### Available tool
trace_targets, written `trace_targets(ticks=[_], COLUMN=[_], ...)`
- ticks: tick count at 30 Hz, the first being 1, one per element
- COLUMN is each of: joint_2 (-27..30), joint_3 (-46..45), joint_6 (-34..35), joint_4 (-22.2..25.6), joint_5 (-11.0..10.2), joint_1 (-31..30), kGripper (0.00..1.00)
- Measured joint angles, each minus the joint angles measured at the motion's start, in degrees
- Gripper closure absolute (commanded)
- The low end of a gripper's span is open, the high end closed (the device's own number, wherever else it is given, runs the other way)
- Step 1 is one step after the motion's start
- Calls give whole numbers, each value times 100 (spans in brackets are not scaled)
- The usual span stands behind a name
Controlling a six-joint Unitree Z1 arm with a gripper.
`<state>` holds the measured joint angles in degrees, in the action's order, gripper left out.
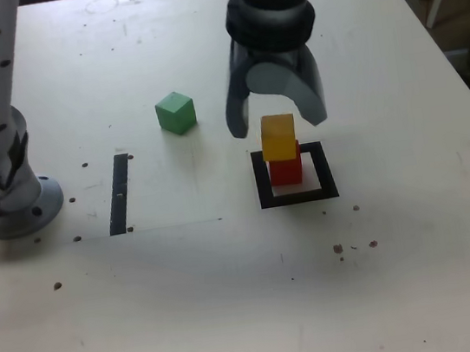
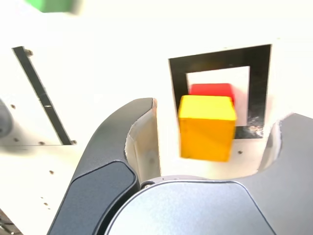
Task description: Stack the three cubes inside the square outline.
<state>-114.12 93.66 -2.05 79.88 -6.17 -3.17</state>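
1. Exterior view: the gripper [image 1: 277, 122] hung over the square outline [image 1: 298, 197], its two fingers [image 1: 238, 110] spread apart, one on each side of the stack and clear of it.
2. The red cube [image 1: 285, 170] sat on the pale centre inside the square outline, and the yellow cube [image 1: 279, 137] rested on top of the red cube, turned a little askew to it.
3. The green cube [image 1: 175, 112] lay alone on the tabletop [image 1: 235, 298], well apart from the square outline, toward the exterior view's left and farther from the camera.
4. A straight black strip [image 1: 119, 194] lay on the tabletop to the exterior view's left of the square outline, nearer than the green cube.
5. The arm's grey base [image 1: 11, 203] stood left of the black strip, at the exterior view's left edge.
6. In the wrist view the yellow cube [image 2: 207, 126] stood free between the open fingers [image 2: 122, 142], with a gap of bare tabletop [image 2: 107, 54] on each side, and a strip of the red cube [image 2: 211, 90] showed past it inside the square outline [image 2: 178, 83].
7. The green cube [image 2: 51, 5] was cut off at the wrist view's edge, past the black strip [image 2: 41, 95].
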Motion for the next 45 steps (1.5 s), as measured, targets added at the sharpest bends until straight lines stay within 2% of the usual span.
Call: trace_targets(ticks=[11,15,18,23,27,36,45], joint_2=[1049,1251,1314,1331,1319,1046,594], joint_3=[-1263,-1569,-1685,-1775,-1776,-1867,-2158], joint_6=[65,171,495,1112,1307,1221,951], joint_4=[-27,-104,-109,-47,-27,-93,-738], joint_5=[-310,-328,-325,-224,-151,-64,172], joint_1=[681,1046,1342,1788,2185,2791,3087], kGripper=[1,1,1,1,1,1,2])
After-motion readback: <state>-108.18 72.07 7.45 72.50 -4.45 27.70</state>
